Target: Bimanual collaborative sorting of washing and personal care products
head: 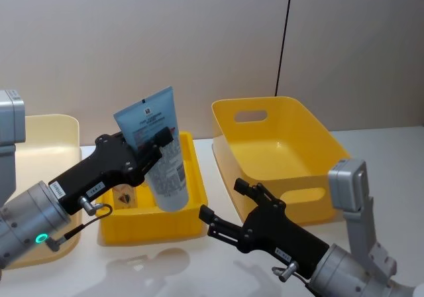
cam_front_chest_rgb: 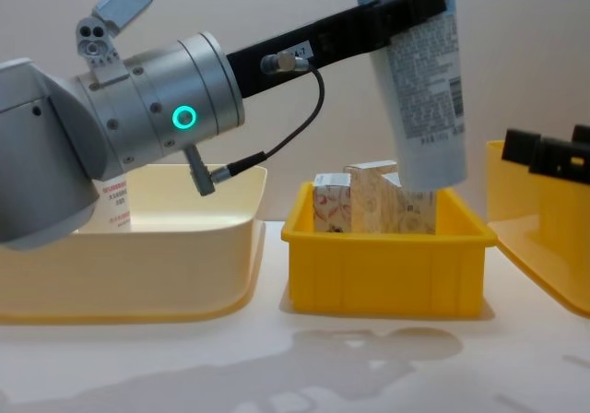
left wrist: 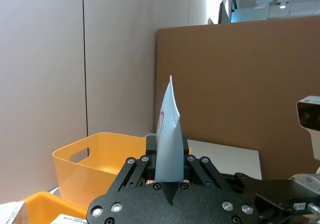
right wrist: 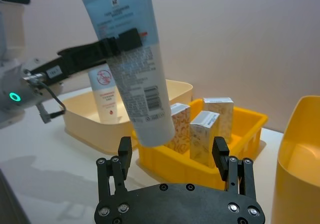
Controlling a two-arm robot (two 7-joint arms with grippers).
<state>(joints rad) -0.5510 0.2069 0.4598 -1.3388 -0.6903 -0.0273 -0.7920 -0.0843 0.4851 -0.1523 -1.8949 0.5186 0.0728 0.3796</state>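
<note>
Silver arms (cam_front_chest_rgb: 138, 90), green ring light (cam_front_chest_rgb: 185, 116), black jaws, looped cable (cam_front_chest_rgb: 321, 90)

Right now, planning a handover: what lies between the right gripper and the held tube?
Nothing: the chest view shows bare air between the open right gripper and the left gripper's tube.

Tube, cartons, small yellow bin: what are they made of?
Tube, held in the left gripper: likely soft plastic, smooth, with a flat crimped end. Cartons: probably printed card, with sharp folded edges. Bin: seemingly moulded plastic, slightly glossy, with a rounded rim. The right gripper is open nearby.
</note>
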